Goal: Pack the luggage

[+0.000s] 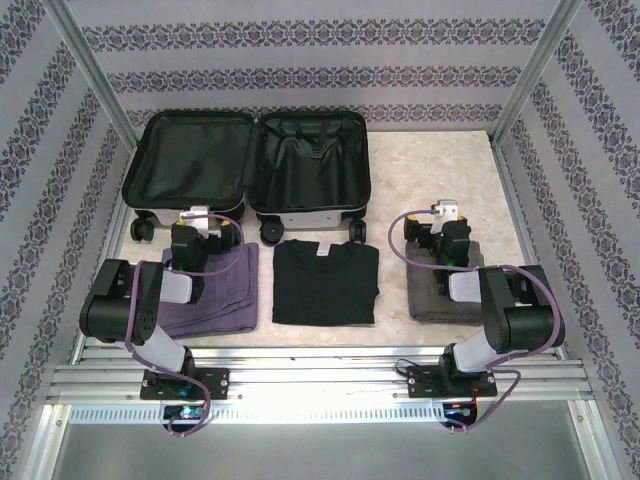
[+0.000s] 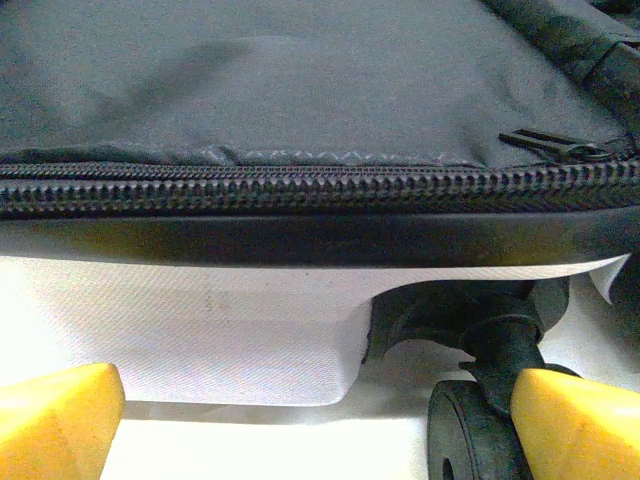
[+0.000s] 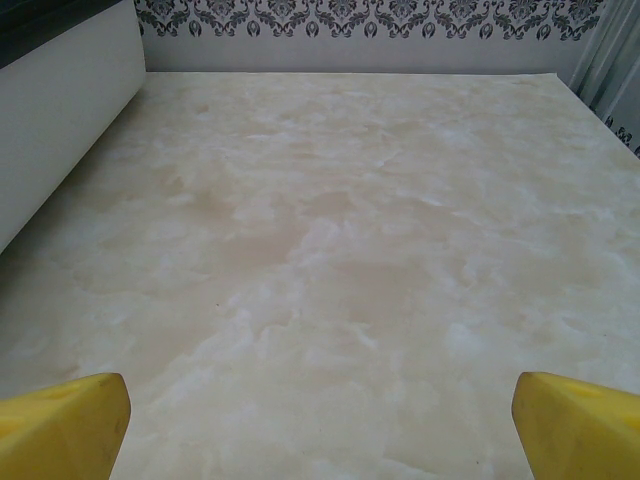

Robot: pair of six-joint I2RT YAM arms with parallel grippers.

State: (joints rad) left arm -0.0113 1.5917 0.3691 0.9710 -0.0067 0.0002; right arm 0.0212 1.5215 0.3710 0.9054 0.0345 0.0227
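- Marbled pale surface (image 1: 430, 170) inside a booth with patterned walls. On the top view, 12 o'clock points away from the arm bases.
- The luggage (image 1: 305, 160) lies open and flat at the far left-centre. Both black-lined halves are bare, and its long axis runs from 9 to 3 o'clock.
- Three folded piles sit in a row at its 6 o'clock: a purple cloth (image 1: 215, 295), a black shirt (image 1: 325, 283) and a grey cloth (image 1: 440, 300).
- The left jaws stand wide and hold nothing, above the purple cloth's far edge. The luggage is straight at their 12 o'clock and very near: the zip rim (image 2: 300, 185) and a wheel (image 2: 465, 440) lie just beyond the yellow fingertips (image 2: 55, 420).
- The right jaws are also wide and empty, above the grey cloth's far edge. The luggage lies at about their 10 o'clock, with its white shell (image 3: 60, 130) at the left of the right wrist view.
- Judgement: the left arm (image 1: 130, 300) is nearer. Any garment must travel toward 12 o'clock, over the near wall, into a half.
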